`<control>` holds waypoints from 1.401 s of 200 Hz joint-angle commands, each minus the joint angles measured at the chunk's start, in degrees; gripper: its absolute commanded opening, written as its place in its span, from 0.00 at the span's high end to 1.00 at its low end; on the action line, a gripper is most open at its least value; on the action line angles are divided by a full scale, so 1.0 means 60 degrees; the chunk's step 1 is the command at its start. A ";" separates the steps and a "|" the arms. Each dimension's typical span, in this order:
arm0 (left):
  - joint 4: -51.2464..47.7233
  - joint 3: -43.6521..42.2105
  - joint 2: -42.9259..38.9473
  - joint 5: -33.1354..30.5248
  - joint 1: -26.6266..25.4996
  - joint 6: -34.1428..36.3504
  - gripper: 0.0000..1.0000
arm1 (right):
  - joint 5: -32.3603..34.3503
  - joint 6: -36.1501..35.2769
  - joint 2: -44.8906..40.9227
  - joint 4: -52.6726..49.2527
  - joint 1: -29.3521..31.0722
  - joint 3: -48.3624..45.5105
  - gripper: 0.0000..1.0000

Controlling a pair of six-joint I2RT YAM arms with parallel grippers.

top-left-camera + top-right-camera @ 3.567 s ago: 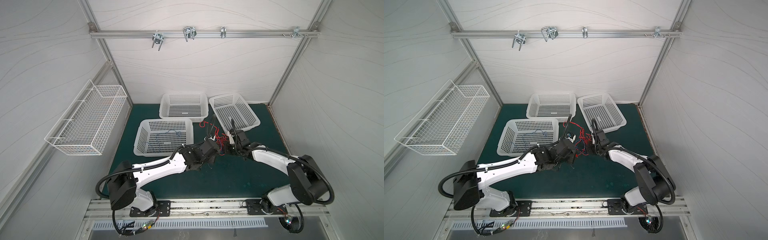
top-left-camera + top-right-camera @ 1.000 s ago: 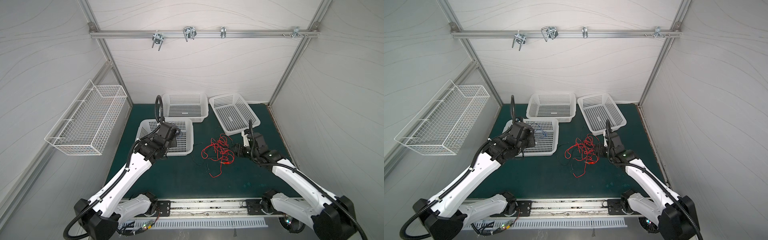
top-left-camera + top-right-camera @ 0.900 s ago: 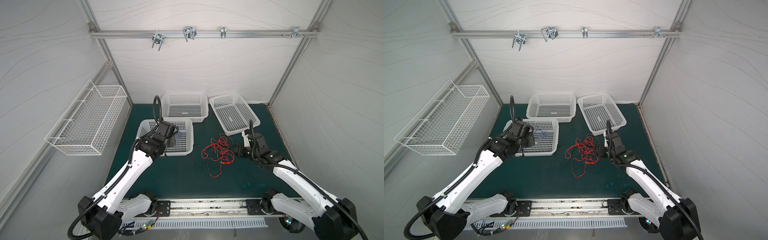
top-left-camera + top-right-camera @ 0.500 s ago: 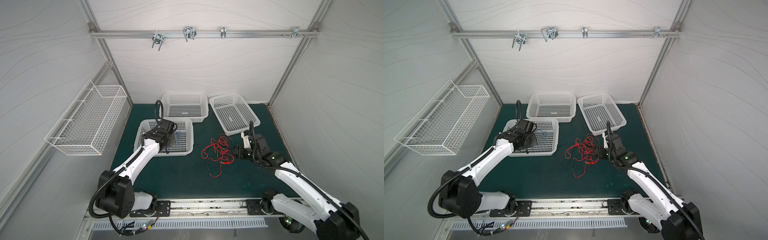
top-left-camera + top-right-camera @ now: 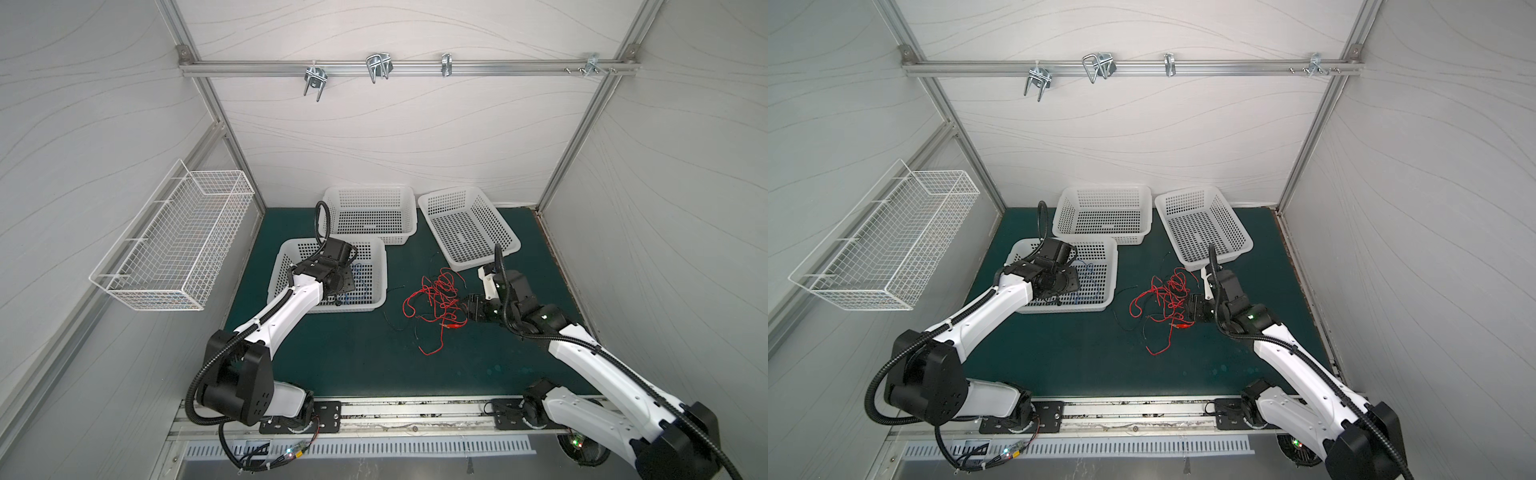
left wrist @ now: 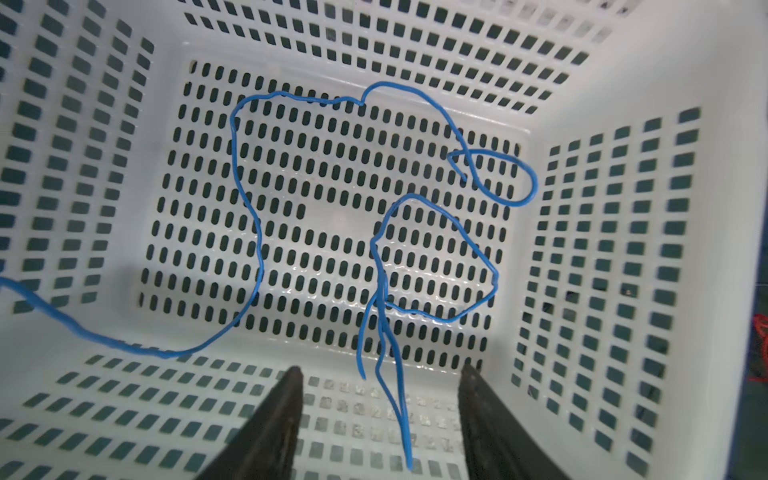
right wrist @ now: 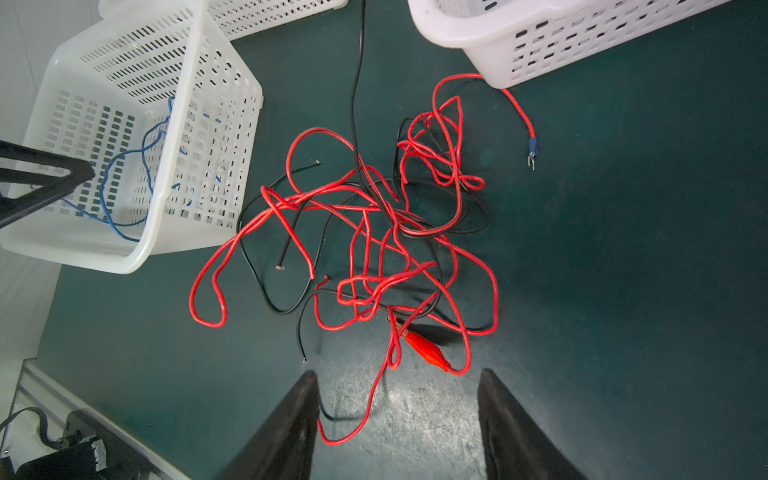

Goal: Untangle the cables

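Cables half sorted: blue wire lies in the white basket under the wide left tool. The red-black tangle sits mid-frame on the surface. The wide right tool should probably pinch the alligator clip next.

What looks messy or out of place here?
The red and black wires lie in one knotted heap on the green mat, crossing over each other. A blue wire lies apart, alone inside a white basket.
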 commanded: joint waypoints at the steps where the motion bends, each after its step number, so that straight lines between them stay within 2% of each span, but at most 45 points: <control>1: 0.0245 0.0325 -0.0647 0.0154 0.0030 0.0169 0.33 | 0.0077 0.0136 0.0099 -0.0227 0.0087 -0.0131 0.39; 18: 0.0527 0.0186 -0.1178 0.0840 0.0030 0.0382 0.33 | 0.0098 0.0136 0.0263 -0.0138 0.0087 -0.0121 0.39; 38: 0.1336 -0.0232 -0.1989 0.2209 0.0008 0.0519 0.31 | 0.0195 0.0079 0.0523 -0.0084 0.0087 -0.0067 0.39; 56: 0.2142 -0.0694 -0.2659 0.3331 -0.0104 0.0303 0.20 | 0.0515 0.0084 0.0772 -0.0176 0.0088 0.0043 0.39; 68: 0.2472 -0.0926 -0.2934 0.3638 -0.0329 0.0187 0.10 | 0.0802 0.0123 0.0856 -0.0190 0.0057 0.0047 0.40; 76: 0.2525 -0.0996 -0.3056 0.3569 -0.0575 0.0179 0.04 | 0.0850 0.0136 0.0895 -0.0152 0.0045 0.0044 0.40; 95: 0.2482 -0.1062 -0.3124 0.3251 -0.1258 0.0230 0.02 | 0.0715 0.0107 0.1028 -0.0002 0.0024 0.0090 0.40; 173: 0.3289 -0.1428 -0.2259 0.2635 -0.3290 -0.0305 0.01 | -0.0125 -0.0233 0.2152 0.0608 0.0159 0.0956 0.45; 218: 0.3515 -0.1283 -0.1734 0.2494 -0.3727 -0.0338 0.01 | -0.0040 -0.0586 0.3120 0.0842 0.0188 0.1945 0.48; 280: 0.3431 -0.1199 -0.1539 0.2207 -0.3936 -0.0334 0.01 | 0.0109 -0.0646 0.5645 0.1546 0.0191 0.3623 0.51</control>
